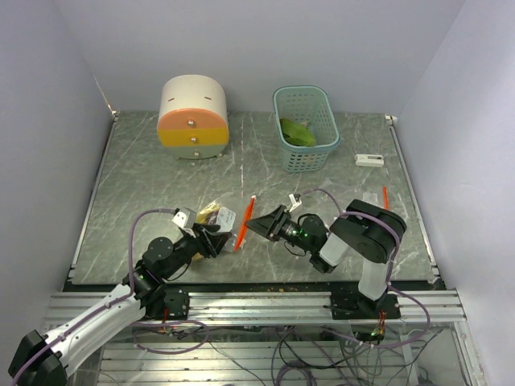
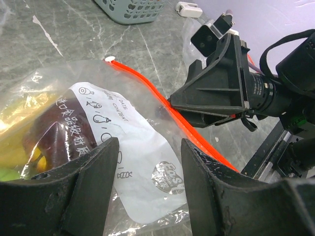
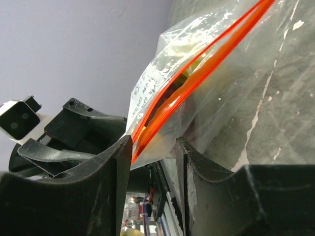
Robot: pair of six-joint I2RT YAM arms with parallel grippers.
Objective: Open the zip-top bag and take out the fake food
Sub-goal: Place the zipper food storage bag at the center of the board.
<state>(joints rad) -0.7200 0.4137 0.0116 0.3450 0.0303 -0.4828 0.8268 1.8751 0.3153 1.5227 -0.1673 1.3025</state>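
Zip-top bag [image 2: 123, 147], label "DATE", "CONTENT"

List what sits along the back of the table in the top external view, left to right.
Round cream-and-orange drawer box → teal basket holding a flat green leafy piece → small white object.

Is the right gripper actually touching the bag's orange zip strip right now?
Touching. In the right wrist view the orange zip strip runs down between the right gripper fingers, against the left one.

Even, soft overhead light, faint shadows; wrist views blur up close (near fingers especially).
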